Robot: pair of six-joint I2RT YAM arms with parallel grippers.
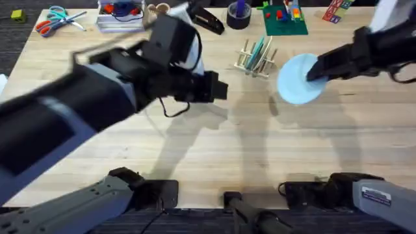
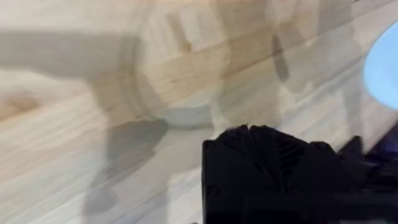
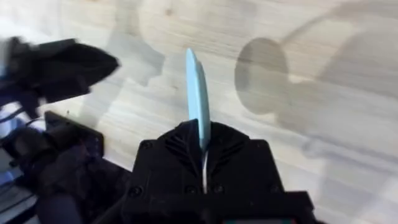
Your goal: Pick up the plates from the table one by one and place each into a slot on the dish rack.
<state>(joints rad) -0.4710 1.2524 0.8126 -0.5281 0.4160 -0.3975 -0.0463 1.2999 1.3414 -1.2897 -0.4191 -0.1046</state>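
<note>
My right gripper (image 1: 316, 68) is shut on the rim of a light blue plate (image 1: 298, 79) and holds it in the air above the table (image 1: 214, 156), just right of the dish rack (image 1: 255, 60). In the right wrist view the plate (image 3: 196, 93) shows edge-on and upright between my black fingers (image 3: 180, 146). A teal plate (image 1: 261, 49) stands in the rack's slots. My left gripper (image 1: 218, 88) hovers over the table's middle, left of the rack, shut (image 2: 249, 132) with nothing in it. The blue plate (image 2: 384, 62) also shows in the left wrist view.
Along the far edge lie scissors (image 1: 53, 19), a clear plastic tray (image 1: 120, 16) of small items, a black tape roll (image 1: 238, 16) and a green baseplate (image 1: 285, 21) with bricks. The left arm (image 1: 84, 110) rises large under the camera and hides part of the table.
</note>
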